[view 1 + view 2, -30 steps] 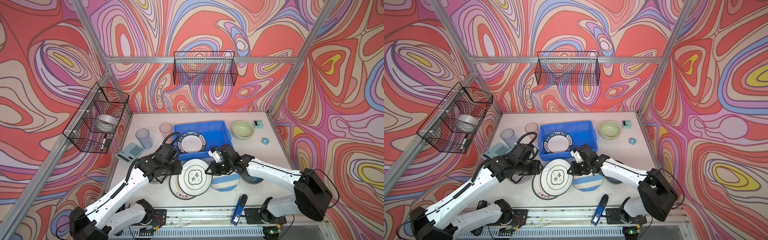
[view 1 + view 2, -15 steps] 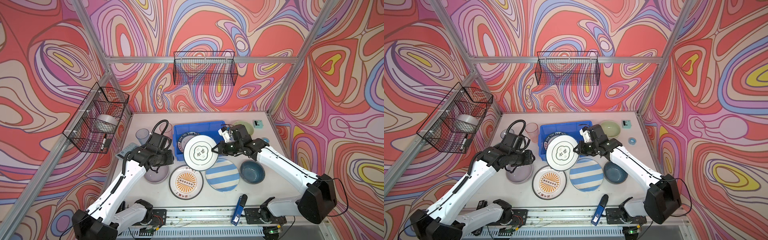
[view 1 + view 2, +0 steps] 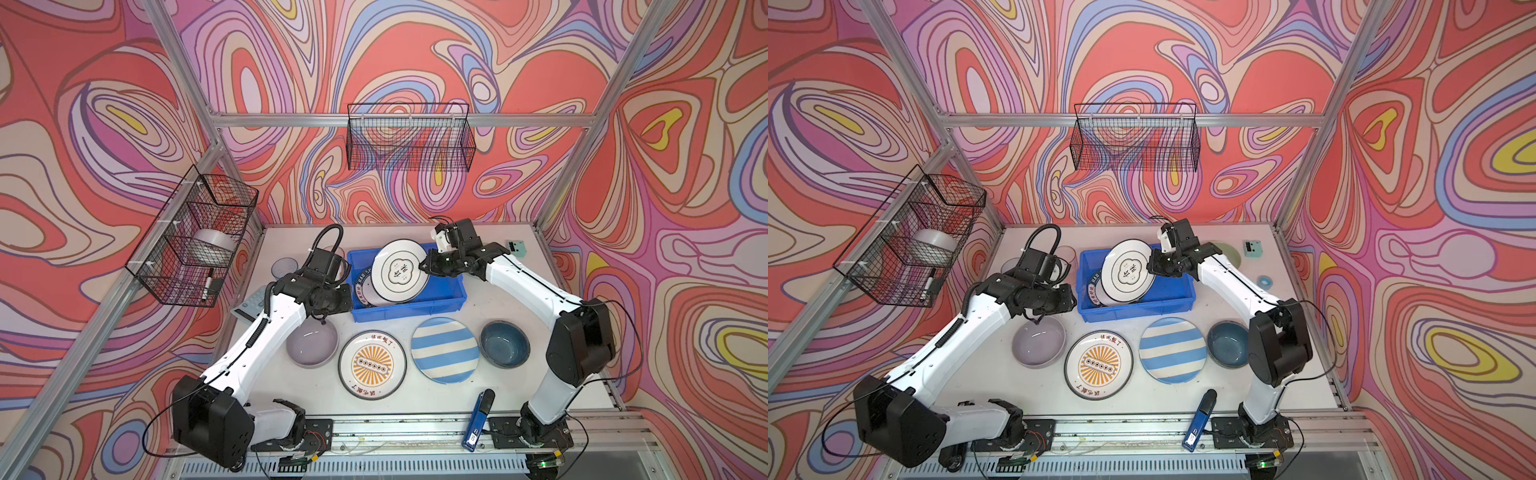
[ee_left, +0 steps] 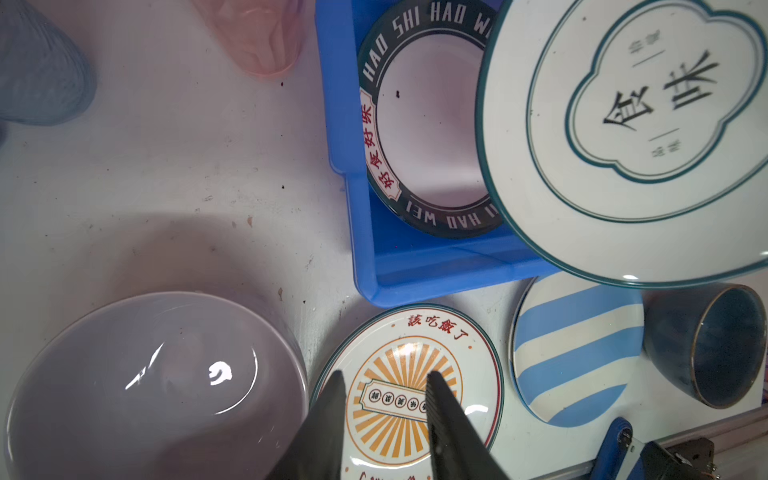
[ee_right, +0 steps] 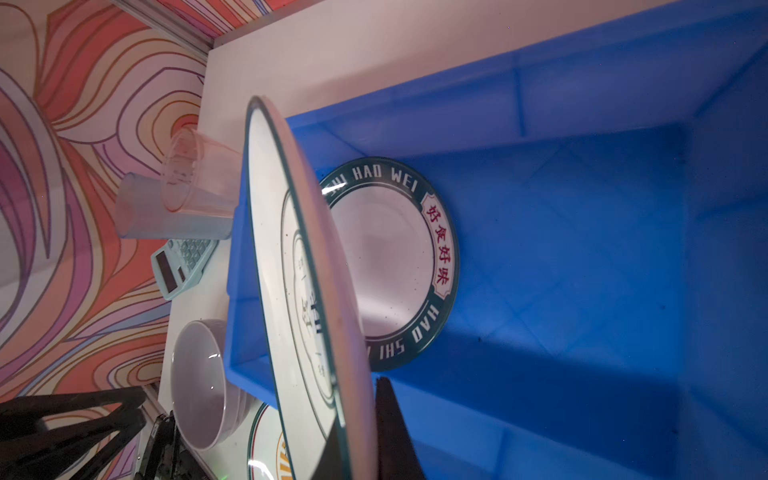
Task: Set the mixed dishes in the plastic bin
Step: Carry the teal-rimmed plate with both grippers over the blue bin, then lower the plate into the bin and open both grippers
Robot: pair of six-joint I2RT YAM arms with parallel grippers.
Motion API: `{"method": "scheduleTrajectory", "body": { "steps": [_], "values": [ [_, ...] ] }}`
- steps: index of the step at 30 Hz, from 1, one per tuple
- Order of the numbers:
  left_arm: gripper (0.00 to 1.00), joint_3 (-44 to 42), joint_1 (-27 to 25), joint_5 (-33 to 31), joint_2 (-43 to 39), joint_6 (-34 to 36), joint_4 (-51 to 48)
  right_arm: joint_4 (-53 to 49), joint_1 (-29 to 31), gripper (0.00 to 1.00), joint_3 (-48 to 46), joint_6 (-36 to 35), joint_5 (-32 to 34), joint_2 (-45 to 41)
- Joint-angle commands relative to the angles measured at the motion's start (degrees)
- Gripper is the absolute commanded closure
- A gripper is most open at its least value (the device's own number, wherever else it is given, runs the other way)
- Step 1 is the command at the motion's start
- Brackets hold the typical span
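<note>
Right gripper (image 3: pixel 425 266) is clamped on the rim of the cloud-emblem plate (image 3: pixel 400 271), holding it tilted over the blue bin (image 3: pixel 409 311). The lettered-rim plate (image 4: pixel 419 124) already lies flat on the bin's bottom, and I can't tell if the two plates touch. Left gripper (image 4: pixel 386 376) hangs over the table with its jaws a bit apart and nothing between them, above the sunburst plate (image 3: pixel 372 365) right by the lavender bowl (image 3: pixel 311 343); the striped plate (image 3: pixel 444 353) and dark blue bowl (image 3: pixel 505 343) sit on the table outside the bin too.
</note>
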Motion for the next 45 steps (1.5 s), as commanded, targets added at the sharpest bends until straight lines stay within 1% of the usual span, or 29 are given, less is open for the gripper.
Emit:
{"method": "scheduleTrajectory", "body": {
  "steps": [1,6,11,18,32,34,36,38,45],
  "values": [
    [0.64,1.0,0.5,-1.6,2.0,1.6,1.3,4.5,-0.3,1.0,2.4,0.1,0.4,2.2],
    [0.67,0.4,0.7,-2.0,6.1,1.3,3.9,6.1,-0.3,1.0,4.0,0.7,0.6,6.2],
    [0.69,-1.0,0.7,-1.3,9.0,0.7,7.0,9.5,-0.3,1.0,2.5,1.6,-0.2,7.6],
    [0.72,-0.8,0.6,1.3,12.8,1.5,8.9,11.1,-0.3,1.0,1.7,2.2,-2.1,10.1],
    [0.73,-1.0,0.7,0.8,15.3,1.3,9.2,13.1,-0.1,1.0,0.0,3.5,-5.8,14.2],
    [0.71,-1.2,0.6,0.5,14.6,1.1,9.3,13.3,-0.1,1.0,-0.2,3.7,-6.3,14.6],
    [0.64,-0.9,0.7,-0.4,13.9,0.9,8.9,13.5,-0.1,1.0,-0.3,3.8,-6.9,15.1],
    [0.6,-0.5,0.7,-1.8,13.3,0.8,7.9,13.6,0.0,0.98,-0.4,3.8,-7.0,15.6],
    [0.6,-0.1,0.7,-5.6,10.6,1.0,6.5,15.0,0.1,0.97,-1.5,4.5,-7.7,15.9]
  ]
}}
